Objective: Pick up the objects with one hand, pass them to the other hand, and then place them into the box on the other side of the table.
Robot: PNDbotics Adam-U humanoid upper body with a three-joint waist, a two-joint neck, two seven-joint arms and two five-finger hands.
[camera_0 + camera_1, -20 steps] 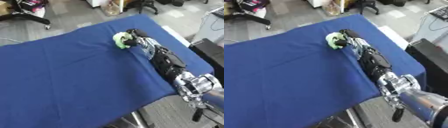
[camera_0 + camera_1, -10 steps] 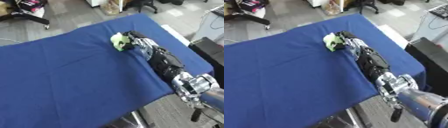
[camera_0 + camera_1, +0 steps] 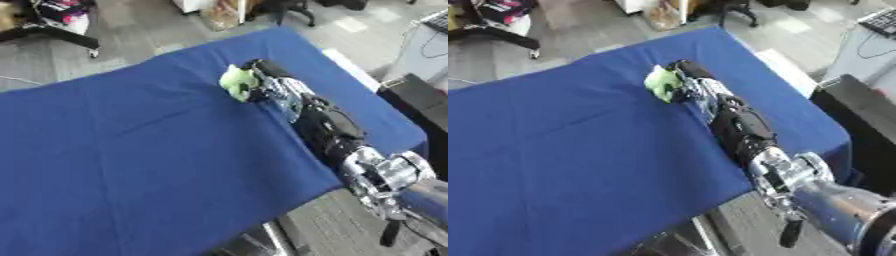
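Observation:
A pale green object [image 3: 235, 82] lies on the blue cloth of the table [image 3: 131, 150], towards the far right. My right hand [image 3: 267, 86] reaches in from the lower right and its fingers curl round the green object from the right side. The black forearm [image 3: 325, 128] lies low over the cloth. The side of the object under the fingers is hidden. My left hand shows in no view, and no box is in view.
The table's right edge [image 3: 385, 120] runs close beside my right arm. A dark unit [image 3: 420, 100] stands just past that edge. Chair legs [image 3: 52, 35] and floor clutter lie beyond the far edge.
The right hand and the green object have shifted slightly left and away along the cloth; the fingers stay curled on the object.

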